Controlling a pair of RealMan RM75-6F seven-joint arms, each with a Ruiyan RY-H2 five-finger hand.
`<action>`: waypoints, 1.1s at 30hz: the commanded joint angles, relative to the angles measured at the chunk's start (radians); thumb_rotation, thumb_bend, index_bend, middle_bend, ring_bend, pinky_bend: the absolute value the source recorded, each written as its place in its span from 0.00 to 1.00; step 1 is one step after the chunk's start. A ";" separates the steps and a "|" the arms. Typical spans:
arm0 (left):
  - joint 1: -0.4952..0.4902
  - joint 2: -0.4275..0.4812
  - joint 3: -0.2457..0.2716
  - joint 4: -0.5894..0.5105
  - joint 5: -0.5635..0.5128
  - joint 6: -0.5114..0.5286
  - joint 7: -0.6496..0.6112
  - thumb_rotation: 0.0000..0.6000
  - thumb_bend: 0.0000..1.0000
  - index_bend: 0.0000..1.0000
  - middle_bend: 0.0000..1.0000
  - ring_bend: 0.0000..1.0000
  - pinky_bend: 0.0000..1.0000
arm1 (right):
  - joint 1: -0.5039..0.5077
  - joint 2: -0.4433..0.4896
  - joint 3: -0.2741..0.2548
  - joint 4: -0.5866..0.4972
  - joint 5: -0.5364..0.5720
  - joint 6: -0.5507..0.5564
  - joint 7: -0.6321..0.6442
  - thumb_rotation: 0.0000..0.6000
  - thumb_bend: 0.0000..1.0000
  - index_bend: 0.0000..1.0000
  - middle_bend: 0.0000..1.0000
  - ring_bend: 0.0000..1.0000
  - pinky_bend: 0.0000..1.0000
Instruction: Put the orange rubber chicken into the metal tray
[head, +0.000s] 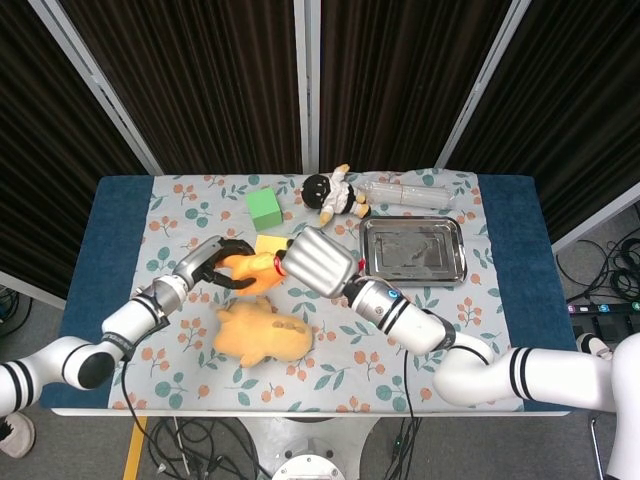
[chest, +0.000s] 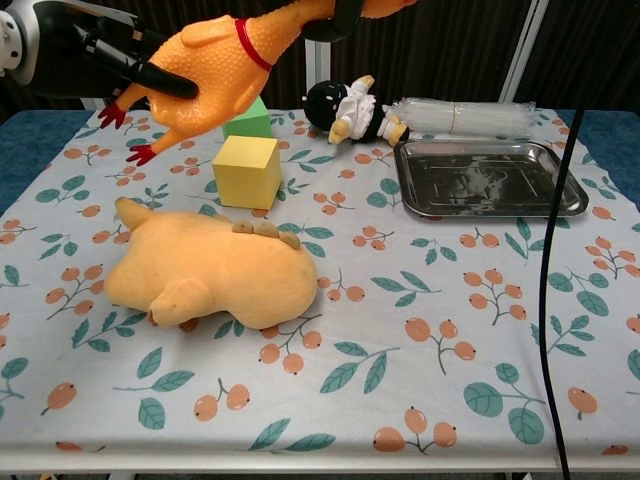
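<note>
The orange rubber chicken with a red neck band hangs in the air above the table's left half, feet pointing left. My left hand grips its body with dark fingers wrapped around it. My right hand, seen from its silver back, holds the neck end; in the chest view it shows only at the top edge. The metal tray lies empty at the right rear of the table, well apart from the chicken.
A big yellow plush animal lies under the held chicken. A yellow cube and a green cube stand behind it. A black-and-white doll and a clear plastic pack lie beyond the tray.
</note>
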 joint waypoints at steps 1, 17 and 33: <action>0.026 0.006 -0.018 -0.011 0.061 -0.013 -0.012 1.00 0.55 0.25 0.32 0.29 0.50 | 0.001 -0.003 0.000 0.016 0.005 0.000 -0.002 1.00 0.40 1.00 0.82 0.79 1.00; 0.093 0.010 -0.063 -0.020 0.236 -0.020 -0.146 1.00 0.26 0.17 0.16 0.14 0.32 | 0.007 -0.039 0.004 0.078 -0.010 0.001 0.016 1.00 0.40 1.00 0.82 0.79 1.00; 0.061 -0.025 -0.065 0.036 0.153 -0.026 -0.171 1.00 0.42 0.57 0.62 0.56 0.59 | 0.005 -0.036 0.005 0.045 -0.010 0.002 0.016 1.00 0.40 1.00 0.82 0.80 1.00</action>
